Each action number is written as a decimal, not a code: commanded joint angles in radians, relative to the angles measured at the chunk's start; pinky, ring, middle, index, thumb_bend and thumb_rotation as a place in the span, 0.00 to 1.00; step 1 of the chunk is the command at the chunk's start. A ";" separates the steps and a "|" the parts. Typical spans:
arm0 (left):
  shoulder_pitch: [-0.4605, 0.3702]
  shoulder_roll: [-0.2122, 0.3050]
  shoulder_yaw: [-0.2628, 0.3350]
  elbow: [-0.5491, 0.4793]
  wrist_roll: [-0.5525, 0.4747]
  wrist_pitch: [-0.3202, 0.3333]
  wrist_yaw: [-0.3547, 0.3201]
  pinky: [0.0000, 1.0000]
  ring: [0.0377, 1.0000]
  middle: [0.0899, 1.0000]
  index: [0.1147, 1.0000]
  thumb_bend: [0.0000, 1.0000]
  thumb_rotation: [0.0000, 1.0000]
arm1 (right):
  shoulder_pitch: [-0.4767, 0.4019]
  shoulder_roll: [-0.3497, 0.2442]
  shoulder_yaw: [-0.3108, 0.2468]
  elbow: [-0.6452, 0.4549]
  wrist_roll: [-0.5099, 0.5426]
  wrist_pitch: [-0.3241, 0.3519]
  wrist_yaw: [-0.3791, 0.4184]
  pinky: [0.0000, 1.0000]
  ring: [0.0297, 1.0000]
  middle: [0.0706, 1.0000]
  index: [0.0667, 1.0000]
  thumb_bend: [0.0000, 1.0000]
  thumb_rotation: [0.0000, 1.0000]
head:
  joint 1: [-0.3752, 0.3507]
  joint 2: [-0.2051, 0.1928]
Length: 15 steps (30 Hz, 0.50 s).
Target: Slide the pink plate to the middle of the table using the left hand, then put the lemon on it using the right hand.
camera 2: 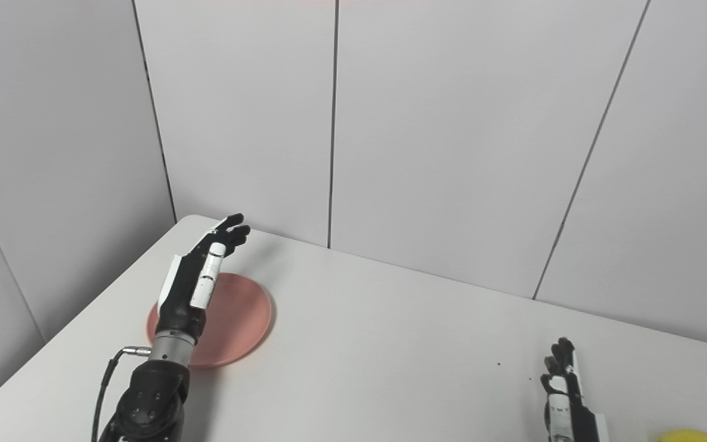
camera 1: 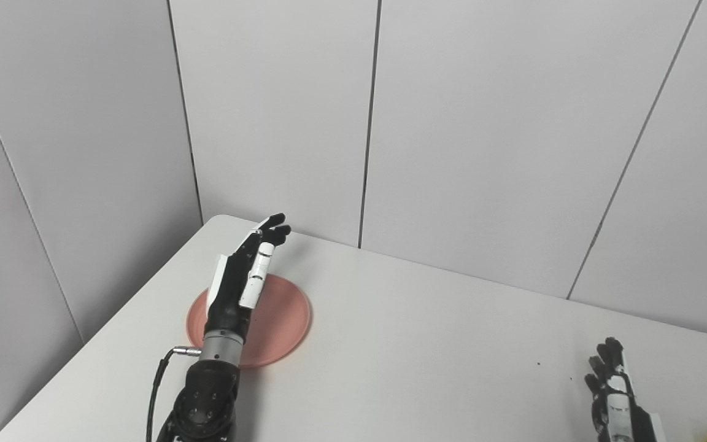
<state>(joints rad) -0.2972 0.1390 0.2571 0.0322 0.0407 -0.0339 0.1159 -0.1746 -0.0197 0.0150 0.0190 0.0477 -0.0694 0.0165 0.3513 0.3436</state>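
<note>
Pink plate (camera 1: 280,319) is lying flat under the open, empty left hand (camera 1: 240,279); the right hand (camera 1: 614,393), fingers loosely spread and empty, is waiting beside the lemon (camera 2: 688,436).

pink plate (camera 1: 283,319), yellow lemon (camera 2: 688,436) (white table (camera 1: 427,350))

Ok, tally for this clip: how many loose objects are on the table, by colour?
Pink: 1, the pink plate, near the table's far left corner under the left hand.
Yellow: 1, the lemon, cut off at the bottom right edge beside the right hand.
Total: 2
</note>
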 commanded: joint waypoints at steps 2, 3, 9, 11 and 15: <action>-0.040 0.037 0.031 0.001 -0.028 -0.025 0.023 0.82 0.80 0.77 0.76 0.60 1.00 | -0.033 0.003 -0.004 -0.022 0.000 0.002 0.002 1.00 1.00 1.00 1.00 0.42 1.00 | 0.001 0.000; -0.043 0.044 0.041 0.009 -0.035 -0.031 0.024 0.81 0.80 0.77 0.76 0.59 1.00 | -0.033 0.004 -0.005 -0.023 0.001 0.004 0.001 1.00 1.00 1.00 1.00 0.42 1.00 | 0.001 0.000; -0.053 0.087 0.109 0.064 -0.085 -0.035 0.042 0.82 0.80 0.77 0.76 0.61 1.00 | -0.032 0.007 -0.001 -0.022 -0.005 -0.005 0.002 1.00 1.00 1.00 1.00 0.40 1.00 | 0.003 -0.005; -0.049 0.105 0.119 0.074 -0.077 -0.035 0.050 0.82 0.80 0.77 0.76 0.61 1.00 | -0.029 0.008 0.001 -0.032 -0.007 0.004 0.002 1.00 1.00 1.00 1.00 0.40 1.00 | 0.005 -0.005; -0.030 0.144 0.126 0.088 -0.064 -0.029 0.055 0.86 0.81 0.77 0.77 0.63 1.00 | -0.028 0.010 0.001 -0.039 -0.007 0.011 0.000 1.00 1.00 1.00 1.00 0.40 1.00 | 0.016 -0.003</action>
<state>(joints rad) -0.3082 0.2505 0.3743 0.1255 -0.0339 -0.0346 0.1576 -0.1763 -0.0131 0.0168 0.0177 0.0448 -0.0621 0.0161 0.3666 0.3390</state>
